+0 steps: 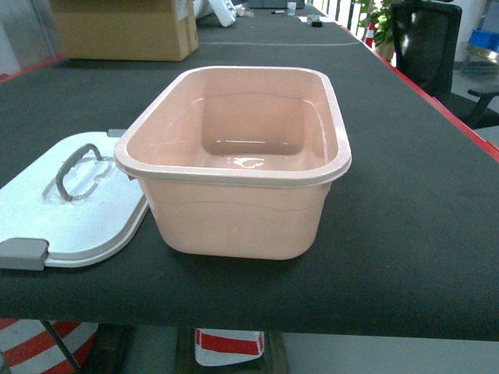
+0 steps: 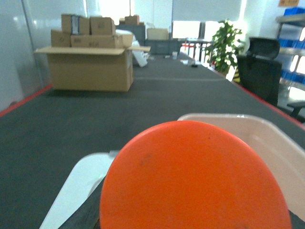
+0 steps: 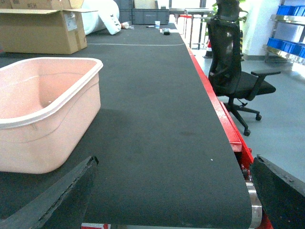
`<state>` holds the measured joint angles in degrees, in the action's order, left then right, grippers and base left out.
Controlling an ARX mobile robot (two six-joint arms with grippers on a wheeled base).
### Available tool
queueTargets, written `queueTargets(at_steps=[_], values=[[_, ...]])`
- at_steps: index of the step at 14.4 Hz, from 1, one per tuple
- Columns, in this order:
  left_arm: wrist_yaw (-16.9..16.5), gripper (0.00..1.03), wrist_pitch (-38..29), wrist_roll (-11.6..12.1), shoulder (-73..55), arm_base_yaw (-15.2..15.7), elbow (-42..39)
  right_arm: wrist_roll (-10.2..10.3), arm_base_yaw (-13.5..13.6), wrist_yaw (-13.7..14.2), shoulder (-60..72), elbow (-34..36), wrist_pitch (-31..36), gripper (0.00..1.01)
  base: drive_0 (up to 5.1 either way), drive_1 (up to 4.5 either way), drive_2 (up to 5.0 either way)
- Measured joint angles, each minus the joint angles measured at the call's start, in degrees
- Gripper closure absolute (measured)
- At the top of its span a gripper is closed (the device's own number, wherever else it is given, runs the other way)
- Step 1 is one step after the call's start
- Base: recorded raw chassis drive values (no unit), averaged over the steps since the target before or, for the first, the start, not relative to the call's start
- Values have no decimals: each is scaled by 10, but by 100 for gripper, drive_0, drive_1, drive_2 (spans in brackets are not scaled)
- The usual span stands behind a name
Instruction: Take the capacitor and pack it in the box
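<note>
An orange round-faced capacitor (image 2: 195,181) fills the lower part of the left wrist view, right in front of the camera and above the table. It hides my left gripper's fingers, and it looks held there. Behind it show the white lid (image 2: 81,186) and a corner of the pale pink box (image 2: 281,148). In the head view the box (image 1: 234,173) stands open and empty mid-table, its lid (image 1: 86,210) lying flat to its left; neither gripper shows there. My right gripper (image 3: 174,195) is open over the black mat, right of the box (image 3: 47,119), with nothing between its fingers (image 3: 62,200).
A brown cardboard carton (image 1: 125,27) stands at the far left of the table. The table's red right edge (image 3: 214,105) has a black office chair (image 3: 233,71) just beyond it. A potted plant (image 2: 224,43) stands at the far end.
</note>
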<state>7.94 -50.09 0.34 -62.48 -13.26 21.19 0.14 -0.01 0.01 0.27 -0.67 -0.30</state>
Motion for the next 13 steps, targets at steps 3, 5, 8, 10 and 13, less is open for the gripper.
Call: queueTargets(at_steps=[3, 5, 8, 10, 13], values=[[16, 59, 24, 0, -226, -65, 194, 0, 0, 0, 0, 0, 0, 3, 0, 0, 0], [23, 59, 76, 1, -370, -97, 332, 0, 0, 0, 0, 0, 0, 3, 0, 0, 0], [19, 44, 92, -4, -484, -119, 448, 0, 0, 0, 0, 0, 0, 3, 0, 0, 0], [18, 19, 90, -4, -479, -118, 448, 0, 0, 0, 0, 0, 0, 3, 0, 0, 0], [-2, 6, 82, -12, -421, -58, 420, 0, 0, 0, 0, 0, 0, 3, 0, 0, 0]])
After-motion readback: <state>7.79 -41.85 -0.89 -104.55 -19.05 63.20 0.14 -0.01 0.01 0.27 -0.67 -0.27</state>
